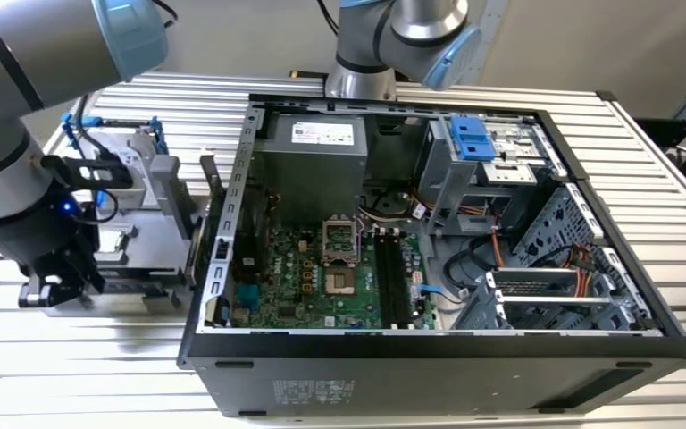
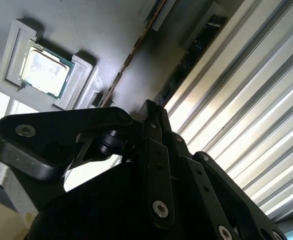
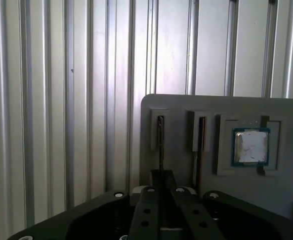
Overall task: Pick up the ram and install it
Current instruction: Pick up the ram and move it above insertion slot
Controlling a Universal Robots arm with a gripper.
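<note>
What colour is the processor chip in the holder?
The chip has a silver top with a greenish-blue edge; clearest in the first wrist view.

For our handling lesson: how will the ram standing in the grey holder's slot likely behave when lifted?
The ram is a very thin board standing on edge, so it is probably stiff lengthwise, yet light and easily snapped sideways. The holder seems to hug it closely, so a tilted pull may jam.
</note>
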